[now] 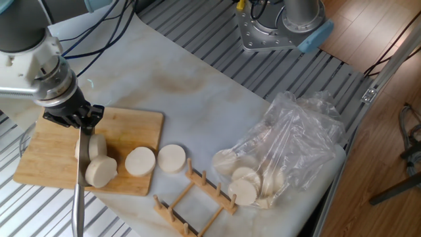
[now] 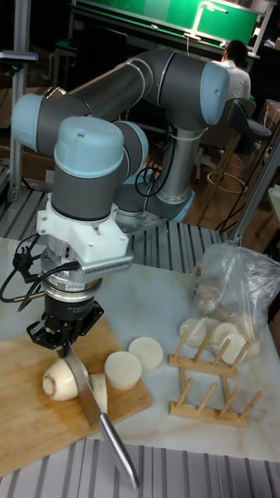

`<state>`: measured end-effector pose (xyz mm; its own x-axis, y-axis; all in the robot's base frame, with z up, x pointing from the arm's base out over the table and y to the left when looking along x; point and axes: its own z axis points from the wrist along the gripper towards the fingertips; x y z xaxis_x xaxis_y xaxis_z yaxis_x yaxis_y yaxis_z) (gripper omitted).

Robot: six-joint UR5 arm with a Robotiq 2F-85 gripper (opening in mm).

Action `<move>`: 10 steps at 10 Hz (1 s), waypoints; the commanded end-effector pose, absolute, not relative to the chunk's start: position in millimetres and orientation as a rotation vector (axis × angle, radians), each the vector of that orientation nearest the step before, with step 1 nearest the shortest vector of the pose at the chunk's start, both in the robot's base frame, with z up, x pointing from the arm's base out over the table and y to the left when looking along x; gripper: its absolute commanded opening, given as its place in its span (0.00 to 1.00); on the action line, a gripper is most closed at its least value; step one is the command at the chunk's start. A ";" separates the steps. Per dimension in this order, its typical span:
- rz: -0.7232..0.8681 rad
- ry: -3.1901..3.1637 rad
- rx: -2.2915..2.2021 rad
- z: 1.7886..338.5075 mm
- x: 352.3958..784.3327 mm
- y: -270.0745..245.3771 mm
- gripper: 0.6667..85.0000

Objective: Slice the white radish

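Clenched on one knife (image 1: pixel 79 178), the gripper (image 1: pixel 74 118) stands over one cutting board (image 1: pixel 131 125); the white radish (image 1: pixel 89 146) lies there, with three cut discs nearby.

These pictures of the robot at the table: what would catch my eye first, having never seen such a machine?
Probably the big grey and blue arm, whose gripper holds a long knife standing in a cut through the white radish on the wooden cutting board. Next, two thick round slices lie by the board's right edge, one partly on it, the other on the white sheet. To the right lies a crumpled clear plastic bag with more pale slices inside, beside a small wooden rack.
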<state>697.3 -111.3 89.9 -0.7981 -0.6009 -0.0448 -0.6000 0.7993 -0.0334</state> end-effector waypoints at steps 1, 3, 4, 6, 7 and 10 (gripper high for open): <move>-0.024 2.946 -0.978 88.6 691.0 -116.1 0.01; -0.038 2.957 -0.979 84.3 688.8 -119.7 0.01; -0.046 2.956 -0.976 80.6 689.7 -121.1 0.01; -0.052 2.950 -0.972 77.7 688.9 -122.9 0.01; -0.046 2.941 -0.976 78.6 688.0 -123.8 0.01; -0.032 2.921 -0.972 78.6 689.9 -122.8 0.01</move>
